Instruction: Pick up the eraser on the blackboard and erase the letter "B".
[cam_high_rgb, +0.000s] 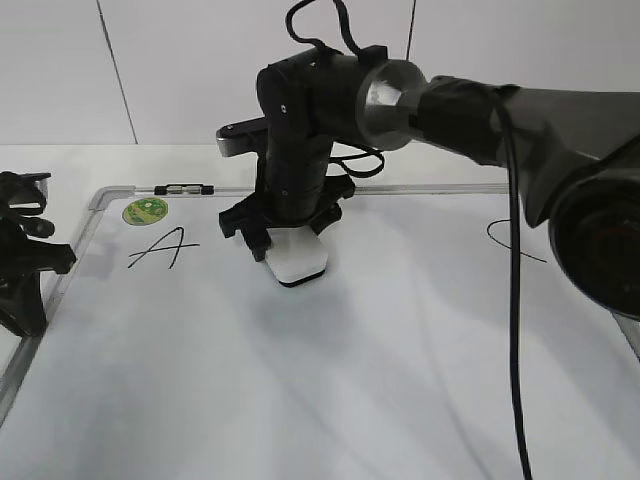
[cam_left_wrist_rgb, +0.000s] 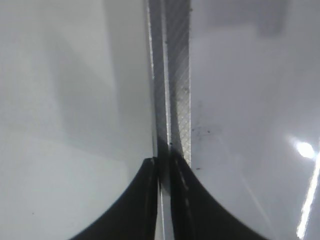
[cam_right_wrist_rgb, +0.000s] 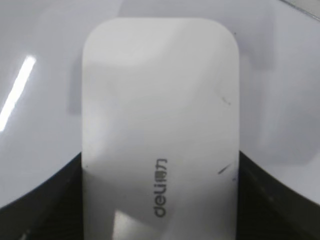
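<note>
The white eraser (cam_high_rgb: 298, 260) lies flat on the blackboard (cam_high_rgb: 300, 390), right of the slanted "A" (cam_high_rgb: 160, 248). My right gripper (cam_high_rgb: 283, 240) reaches across from the right and is shut on the eraser, a finger against each long side. In the right wrist view the eraser (cam_right_wrist_rgb: 160, 110) with its grey print fills the space between the jaws (cam_right_wrist_rgb: 160, 170). The letter "B" does not show in any view. My left gripper (cam_high_rgb: 30, 262) is shut at the board's left edge, holding the grey frame (cam_left_wrist_rgb: 177, 75), as the left wrist view (cam_left_wrist_rgb: 164, 161) shows.
A round green sticker (cam_high_rgb: 146, 210) sits near the board's top left corner. A small black clip (cam_high_rgb: 185, 189) lies on the top frame. Part of the curved "C" (cam_high_rgb: 503, 240) shows at the right, behind my right arm.
</note>
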